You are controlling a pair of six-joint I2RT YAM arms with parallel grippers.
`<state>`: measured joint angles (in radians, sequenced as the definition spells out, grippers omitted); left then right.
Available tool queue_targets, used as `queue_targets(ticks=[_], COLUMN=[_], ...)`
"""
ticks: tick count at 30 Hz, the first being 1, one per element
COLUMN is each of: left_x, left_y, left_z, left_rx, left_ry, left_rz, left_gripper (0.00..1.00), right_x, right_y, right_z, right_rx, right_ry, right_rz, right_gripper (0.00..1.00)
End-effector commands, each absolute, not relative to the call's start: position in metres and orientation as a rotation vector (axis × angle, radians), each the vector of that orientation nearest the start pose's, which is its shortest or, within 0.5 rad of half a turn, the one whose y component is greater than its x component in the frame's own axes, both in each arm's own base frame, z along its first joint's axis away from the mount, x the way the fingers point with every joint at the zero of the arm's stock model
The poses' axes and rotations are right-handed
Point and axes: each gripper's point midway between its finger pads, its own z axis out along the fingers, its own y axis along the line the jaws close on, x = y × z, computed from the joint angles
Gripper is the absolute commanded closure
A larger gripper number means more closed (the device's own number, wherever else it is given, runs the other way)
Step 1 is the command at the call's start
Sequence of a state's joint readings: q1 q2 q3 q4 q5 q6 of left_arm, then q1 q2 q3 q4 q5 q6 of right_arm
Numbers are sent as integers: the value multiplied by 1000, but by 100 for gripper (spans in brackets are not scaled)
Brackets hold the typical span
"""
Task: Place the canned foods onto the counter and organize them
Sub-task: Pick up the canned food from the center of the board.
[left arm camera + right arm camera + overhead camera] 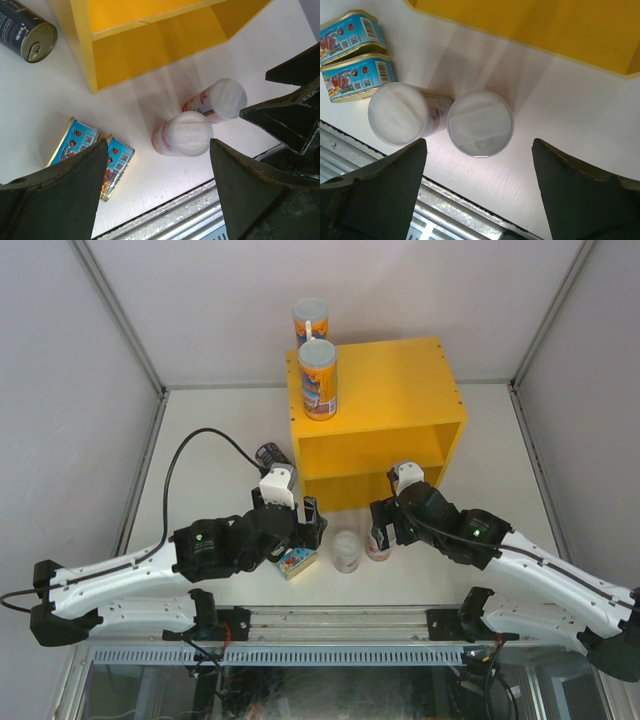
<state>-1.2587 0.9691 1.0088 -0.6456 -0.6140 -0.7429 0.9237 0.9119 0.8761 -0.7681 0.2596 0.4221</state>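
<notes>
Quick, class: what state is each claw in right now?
Left claw: open, gripping nothing.
Right claw: open, gripping nothing.

White table (230, 405) (pale walls (60, 390) around) edged by a metal rail (340, 618).

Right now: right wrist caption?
Open right gripper hovers over two white-lidded cans, two blue tins alongside, yellow counter behind.

Beyond the left gripper (159, 165), whose fingers (55, 200) are matt black plastic: steel can (27, 31), dull brushed-metal end; flat tins (77, 142), gold metal rims, glossy printed labels; white-pink tubes (187, 132), frosted plastic lids; yellow box (150, 50), smooth satin faces; table (40, 95), smooth white, faintly reflective
</notes>
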Motion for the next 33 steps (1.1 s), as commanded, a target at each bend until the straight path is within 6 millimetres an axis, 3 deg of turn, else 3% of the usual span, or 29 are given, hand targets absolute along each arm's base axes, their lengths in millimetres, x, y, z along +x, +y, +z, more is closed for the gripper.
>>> queue_targets(ticks=[1,25,33], left_x=[166,165,164], left_y=[-235,-216,-212], left_z=[241,241,237], left_rx=[123,88,76], left_ry=[2070,2060,2067], left_rz=[-516,-480,-479], left_gripper=[15,15,15], right_x=[184,191,196], right_y=[199,201,197], right_z=[168,115,107], right_rx=[-480,-477,-450], right_ry=[2281,2359,2343], right_rz=[395,348,334], right_gripper=[14,13,19])
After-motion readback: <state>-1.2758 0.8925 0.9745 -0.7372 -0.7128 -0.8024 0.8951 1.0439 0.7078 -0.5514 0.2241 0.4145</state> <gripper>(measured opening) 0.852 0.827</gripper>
